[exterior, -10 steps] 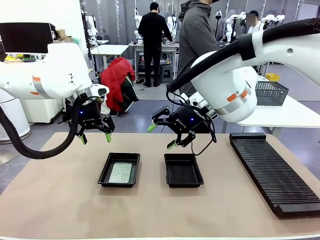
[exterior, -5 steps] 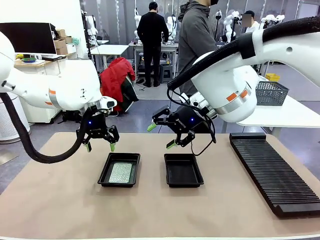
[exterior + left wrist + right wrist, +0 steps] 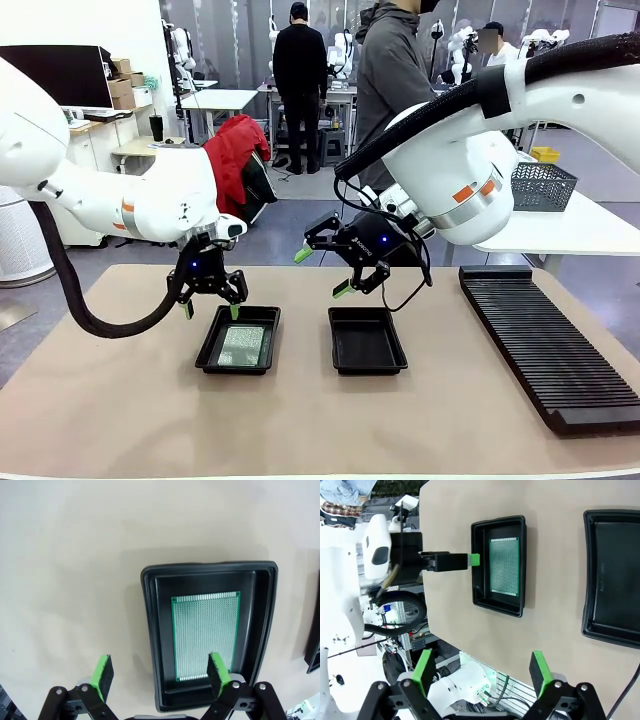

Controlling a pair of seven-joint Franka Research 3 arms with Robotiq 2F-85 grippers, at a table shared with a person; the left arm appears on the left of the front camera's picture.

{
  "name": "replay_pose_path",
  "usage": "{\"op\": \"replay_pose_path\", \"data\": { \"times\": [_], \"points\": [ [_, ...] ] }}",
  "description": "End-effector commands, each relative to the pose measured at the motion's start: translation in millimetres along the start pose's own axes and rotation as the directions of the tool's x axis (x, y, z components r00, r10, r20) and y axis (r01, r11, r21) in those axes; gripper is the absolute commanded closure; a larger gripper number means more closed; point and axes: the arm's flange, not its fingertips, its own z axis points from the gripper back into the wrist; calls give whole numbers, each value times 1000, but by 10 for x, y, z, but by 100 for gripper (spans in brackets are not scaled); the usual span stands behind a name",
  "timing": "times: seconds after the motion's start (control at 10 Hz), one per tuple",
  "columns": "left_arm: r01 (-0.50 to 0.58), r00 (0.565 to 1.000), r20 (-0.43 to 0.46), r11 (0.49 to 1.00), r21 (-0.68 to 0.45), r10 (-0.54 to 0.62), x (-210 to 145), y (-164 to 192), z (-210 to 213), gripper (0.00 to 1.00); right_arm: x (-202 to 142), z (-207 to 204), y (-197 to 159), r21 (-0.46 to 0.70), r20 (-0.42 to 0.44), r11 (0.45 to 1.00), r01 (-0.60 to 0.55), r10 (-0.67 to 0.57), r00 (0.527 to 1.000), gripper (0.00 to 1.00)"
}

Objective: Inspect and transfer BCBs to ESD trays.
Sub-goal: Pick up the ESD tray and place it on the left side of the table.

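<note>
— Hovering at rim of left ESD tray (image 3: 208,350), left gripper (image 3: 210,311) spread?
— Yes; lying flat inside that tray, one BCB (image 3: 241,346). Right gripper (image 3: 322,272) spread too, near right ESD tray (image 3: 334,345). Gripper lettering reads ROBOTIQ.

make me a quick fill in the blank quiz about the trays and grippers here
1. The green BCB lies flat in the ESD tray on the robot's ____ side.
2. The other ESD tray, nearer the right gripper, is ____.
3. The left gripper and the right gripper both have their jaws ____.
4. The black slotted rack lies on the robot's ____ side.

Missing words: left; empty; open; right.
</note>
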Motion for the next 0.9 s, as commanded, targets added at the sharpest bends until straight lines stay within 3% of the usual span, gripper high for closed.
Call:
{"op": "replay_pose_path", "data": {
  "times": [0.0, 0.8],
  "points": [
    [-12, 1000, 22, 1000, 20, 11, 41, -15, -169, 0, 0, 11, 4, -14, 2, 1000, 8, -8, 1000, 0],
    [-13, 1000, 19, 1000, -16, 13, -119, 111, -437, 3, 0, 11, 4, -14, 2, 1000, 8, -8, 1000, 0]
  ]
}}
